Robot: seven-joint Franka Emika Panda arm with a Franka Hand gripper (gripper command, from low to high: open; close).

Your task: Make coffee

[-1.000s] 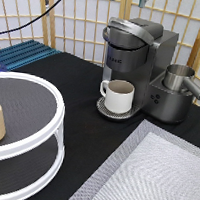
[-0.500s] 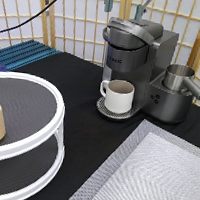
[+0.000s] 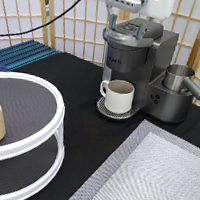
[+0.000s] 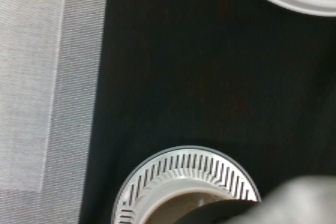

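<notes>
One black worktop (image 3: 82, 101), grey mat (image 3: 149, 179) near right, paper screens (image 3: 72, 19) far behind. Tool (image 3: 125, 26), fingers spread and empty, above the coffee machine (image 3: 138, 57); coffee pod unseen.

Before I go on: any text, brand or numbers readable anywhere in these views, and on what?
Coffee machine: a faint dark mark on the grey front above the white mug, too blurred to read.
Machine's base: small round buttons, no legible symbols.
Tool, open above the machine's lid: no lettering visible.
Nothing else carries text.
</notes>
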